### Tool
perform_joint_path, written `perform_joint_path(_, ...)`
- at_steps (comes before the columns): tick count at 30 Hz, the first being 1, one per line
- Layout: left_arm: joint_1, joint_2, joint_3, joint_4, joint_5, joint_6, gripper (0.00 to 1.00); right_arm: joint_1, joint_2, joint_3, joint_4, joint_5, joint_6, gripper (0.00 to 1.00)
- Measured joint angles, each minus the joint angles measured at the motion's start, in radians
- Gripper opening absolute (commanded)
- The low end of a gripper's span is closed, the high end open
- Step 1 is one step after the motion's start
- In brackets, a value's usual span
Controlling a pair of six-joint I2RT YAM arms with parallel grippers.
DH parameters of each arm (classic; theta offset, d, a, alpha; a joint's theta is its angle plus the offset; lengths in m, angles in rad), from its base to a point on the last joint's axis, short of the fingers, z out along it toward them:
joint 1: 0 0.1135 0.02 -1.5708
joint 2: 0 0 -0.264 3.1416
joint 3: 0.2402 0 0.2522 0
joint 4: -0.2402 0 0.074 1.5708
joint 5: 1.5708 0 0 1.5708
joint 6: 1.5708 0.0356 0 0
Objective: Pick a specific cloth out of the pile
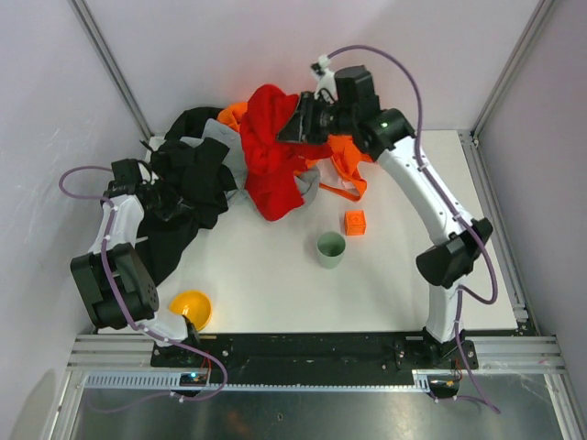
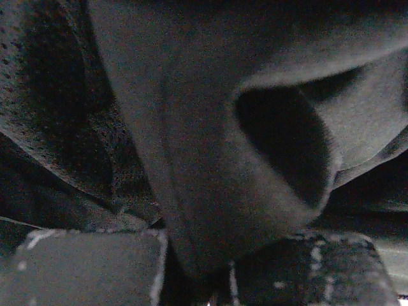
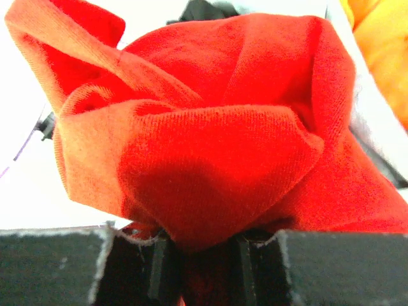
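The right fingers (image 3: 156, 264) are clenched on a fold of the red cloth (image 3: 217, 146), which bunches just above and ahead of them at the far side of the pile (image 1: 229, 170). The left fingers (image 2: 150, 271) pinch a black garment (image 2: 191, 159) between them, probably anchoring the heap on the table (image 1: 275, 284) so the red piece can come away alone.

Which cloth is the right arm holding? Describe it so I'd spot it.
Find the pile of clothes at the far edge of the table. In its middle, pinched by the right gripper, is the cloth: the only bright red piece, between black fabric and orange garments.
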Motion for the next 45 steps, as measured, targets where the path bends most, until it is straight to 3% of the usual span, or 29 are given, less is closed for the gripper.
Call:
perform_joint_path(8, -0.003, -0.006, 0.000, 0.000, 0.011, 0.001, 0.02, -0.072, -0.067, -0.003, 0.113, -0.043, 0.077, 0.00)
perform_joint_path(14, -0.020, -0.021, 0.000, -0.001, 0.010, 0.014, 0.13, -0.088, -0.069, -0.008, 0.117, -0.048, 0.089, 0.00)
perform_joint_path(22, -0.111, -0.101, 0.000, -0.002, -0.034, 0.077, 0.46, -0.105, -0.096, -0.032, 0.101, -0.048, 0.074, 0.00)
perform_joint_path(29, -0.215, -0.155, 0.007, -0.007, -0.108, 0.143, 0.89, -0.135, -0.147, -0.037, 0.096, -0.045, 0.061, 0.00)
perform_joint_path(31, -0.245, -0.157, 0.016, -0.010, -0.135, 0.163, 0.97, -0.144, -0.169, -0.040, 0.091, -0.039, 0.055, 0.00)
perform_joint_path(45, -0.366, -0.158, 0.113, -0.069, -0.255, 0.220, 1.00, -0.261, -0.390, -0.200, 0.104, 0.043, 0.035, 0.00)
